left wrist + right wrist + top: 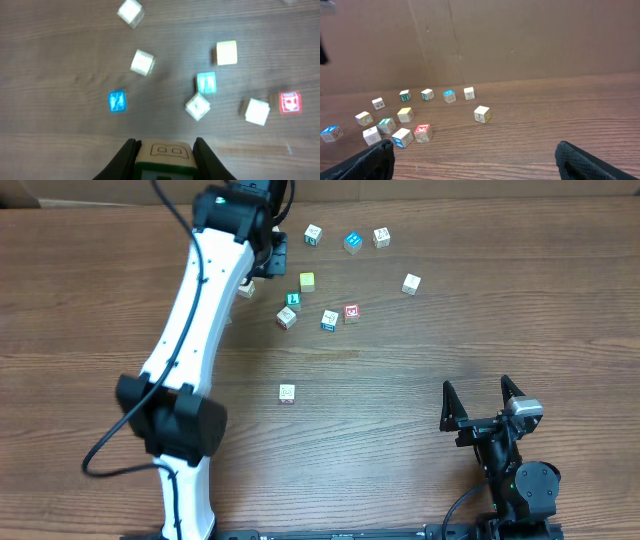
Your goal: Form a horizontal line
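1. Four cubes matter here, and they do not form a row: one is held, and three lie loose on the surface (420, 440), toward its far edge and a little left of its middle.
2. The left end effector (165, 145) is clamped on the B cube (165, 156). One finger presses each side. The cube's pale top face shows an outlined "B", with a green face below it.
3. The B cube hangs above the surface. In the overhead view the arm covers it, and the end effector sits close to the far edge, left of centre.
4. The green "L" cube (292, 301) lies apart from that end effector, toward the near edge and slightly to the right.
5. The white cube (286, 318) sits just beside the green "L" cube on its near side.
6. The red-faced cube (351, 312) lies further right, with a blue-and-white cube (329, 320) between it and the white cube.
7. A yellow cube (307, 281) rests just beyond the green "L" cube, on its far side.
8. The right end effector (481, 398) stands wide open and empty near the near right corner, well apart from every cube.
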Controlling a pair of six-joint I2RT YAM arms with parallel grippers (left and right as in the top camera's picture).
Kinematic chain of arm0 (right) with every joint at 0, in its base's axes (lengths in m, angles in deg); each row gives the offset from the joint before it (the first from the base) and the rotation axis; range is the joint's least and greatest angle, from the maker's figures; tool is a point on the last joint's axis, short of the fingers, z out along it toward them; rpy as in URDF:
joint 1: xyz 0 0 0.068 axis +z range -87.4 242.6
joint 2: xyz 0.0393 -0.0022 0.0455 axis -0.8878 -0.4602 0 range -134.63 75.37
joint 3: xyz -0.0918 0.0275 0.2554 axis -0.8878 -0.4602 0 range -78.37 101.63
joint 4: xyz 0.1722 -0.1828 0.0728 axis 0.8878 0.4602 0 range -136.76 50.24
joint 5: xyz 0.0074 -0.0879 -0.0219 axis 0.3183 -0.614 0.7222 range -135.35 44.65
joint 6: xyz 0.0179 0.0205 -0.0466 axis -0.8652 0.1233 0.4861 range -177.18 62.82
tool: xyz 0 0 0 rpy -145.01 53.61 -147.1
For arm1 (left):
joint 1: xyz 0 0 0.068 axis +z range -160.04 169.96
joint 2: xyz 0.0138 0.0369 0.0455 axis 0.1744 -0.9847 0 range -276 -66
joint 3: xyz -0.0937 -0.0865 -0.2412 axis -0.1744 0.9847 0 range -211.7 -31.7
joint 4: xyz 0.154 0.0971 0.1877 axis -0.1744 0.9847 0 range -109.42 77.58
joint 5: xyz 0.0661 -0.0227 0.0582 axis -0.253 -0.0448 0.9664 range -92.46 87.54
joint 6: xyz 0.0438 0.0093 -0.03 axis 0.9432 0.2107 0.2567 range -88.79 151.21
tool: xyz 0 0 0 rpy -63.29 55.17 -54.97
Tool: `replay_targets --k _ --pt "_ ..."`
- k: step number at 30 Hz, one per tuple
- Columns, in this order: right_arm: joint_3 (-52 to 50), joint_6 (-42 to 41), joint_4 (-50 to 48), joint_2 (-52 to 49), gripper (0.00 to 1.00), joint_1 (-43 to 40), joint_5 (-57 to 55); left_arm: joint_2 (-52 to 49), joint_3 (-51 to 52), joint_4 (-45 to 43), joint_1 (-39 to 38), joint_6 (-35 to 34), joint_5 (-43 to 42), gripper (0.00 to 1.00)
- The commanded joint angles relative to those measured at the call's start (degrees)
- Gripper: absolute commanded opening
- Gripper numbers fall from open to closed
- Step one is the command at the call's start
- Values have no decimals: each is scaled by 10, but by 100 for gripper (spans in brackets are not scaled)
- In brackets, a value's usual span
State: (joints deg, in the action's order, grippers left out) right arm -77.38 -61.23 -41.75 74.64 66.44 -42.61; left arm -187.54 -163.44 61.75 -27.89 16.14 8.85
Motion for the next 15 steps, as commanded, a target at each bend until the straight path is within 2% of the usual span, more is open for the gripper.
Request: replay_targets --k 1,7,15 --pt "-5 5 -4 6 100 3 -1 15 -7 52 3 -30 -45 8" --pt "-5 5 -4 6 100 3 -1 14 -6 157 2 -33 -71 5" --pt "-5 5 -4 6 100 3 -1 21 53 157 1 -25 -114 4"
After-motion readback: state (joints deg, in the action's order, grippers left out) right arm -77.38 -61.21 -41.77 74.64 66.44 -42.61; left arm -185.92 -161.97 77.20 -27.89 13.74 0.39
